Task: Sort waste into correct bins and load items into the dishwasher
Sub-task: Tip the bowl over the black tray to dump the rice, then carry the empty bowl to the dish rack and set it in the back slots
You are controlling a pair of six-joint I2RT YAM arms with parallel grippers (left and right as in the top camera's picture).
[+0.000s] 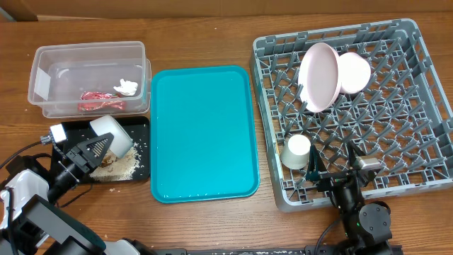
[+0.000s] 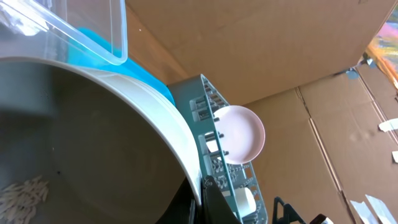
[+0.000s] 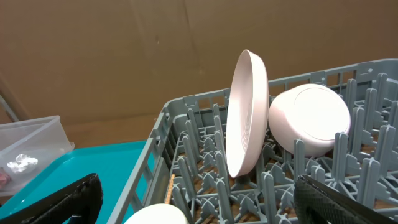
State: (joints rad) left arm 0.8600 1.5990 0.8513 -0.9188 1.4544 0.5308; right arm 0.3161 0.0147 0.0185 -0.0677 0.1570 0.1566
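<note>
My left gripper (image 1: 105, 144) is shut on the rim of the small cream bowl (image 1: 113, 132), holding it tilted over the black tray (image 1: 139, 127), where rice scraps (image 1: 120, 168) lie. In the left wrist view the bowl (image 2: 93, 143) fills the lower left of the frame, with a few grains (image 2: 25, 190) inside and my fingers (image 2: 202, 193) pinching its rim. The clear tub (image 1: 88, 48) holds the red wrapper (image 1: 99, 100) and white tissue (image 1: 127, 87). The grey rack (image 1: 333, 32) holds the pink plate (image 1: 318, 76), pink bowl (image 1: 354, 72) and white cup (image 1: 296, 151). My right gripper (image 1: 331, 168) is open and empty at the rack's front edge.
The teal tray (image 1: 202, 134) lies between the bins and the rack. In the right wrist view the plate (image 3: 247, 112) stands upright, the pink bowl (image 3: 311, 118) leans beside it, and the cup (image 3: 155, 214) sits by my open fingers (image 3: 199, 199). Cardboard walls stand behind.
</note>
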